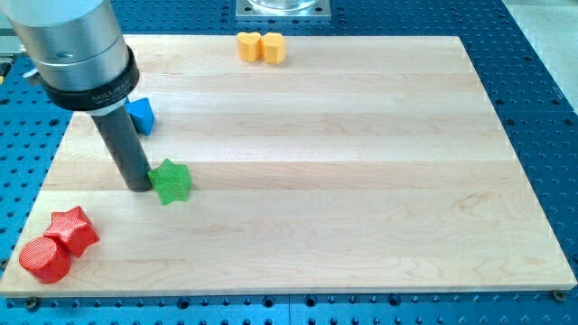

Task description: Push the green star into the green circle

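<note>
The green star (171, 181) lies on the wooden board at the view's left, a little below the middle. My tip (140, 187) rests on the board just left of the star, touching or nearly touching its left side. No green circle shows in this view.
A blue block (141, 115) sits above the tip, partly behind the rod. A red star (72, 229) and a red cylinder (44, 259) touch at the bottom left corner. A yellow block pair (261, 47) sits at the top edge. The board (361, 181) ends close to the view's left.
</note>
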